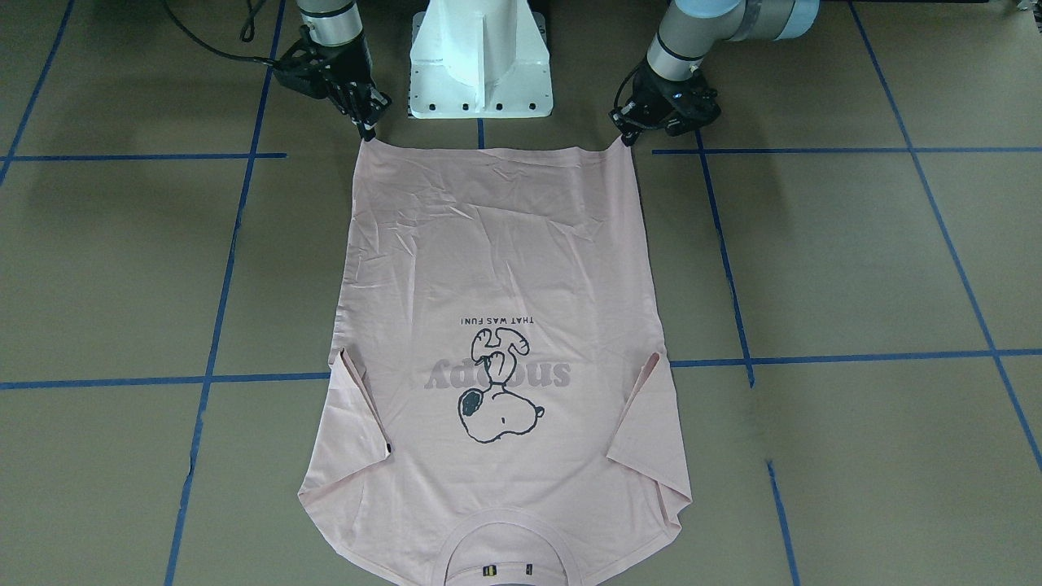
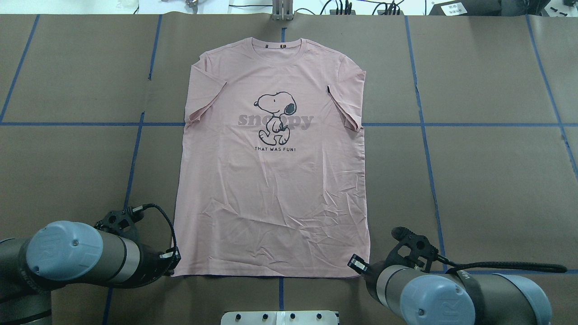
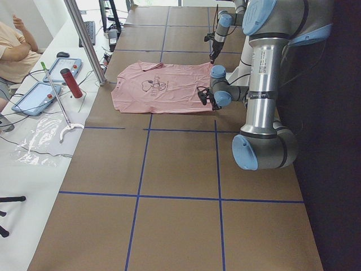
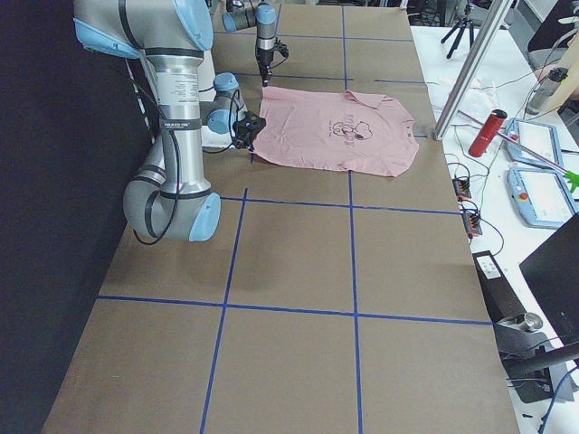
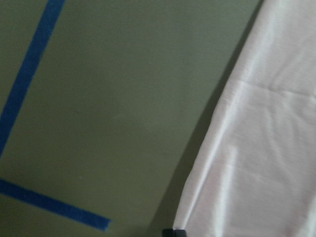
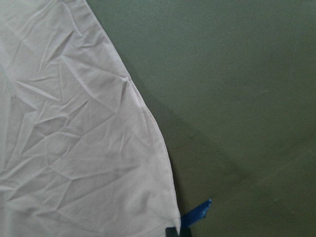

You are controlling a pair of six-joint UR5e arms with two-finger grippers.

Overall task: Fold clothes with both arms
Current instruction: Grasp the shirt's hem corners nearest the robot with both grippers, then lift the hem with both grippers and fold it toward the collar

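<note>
The pale pink, creased jersey T-shirt (image 1: pixel 505 244) lies flat, print up, in the middle of the brown taped desk (image 1: pixel 855 260), hem at the robot's edge. The black left claw (image 1: pixel 628 137) and black right claw (image 1: pixel 368 130) each pinch narrow on a hem corner — shallow bites, so the thin limp cloth could slip, or uneven lifting could skew the fold.

Pink T-shirt (image 4: pixel 335 131) — flat (print up) on table (image 4: pixel 289 271)

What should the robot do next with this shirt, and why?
Probably lift both hem corners together and carry them toward the collar: the left gripper and right gripper each seem to pinch a corner of the flat T-shirt.
</note>
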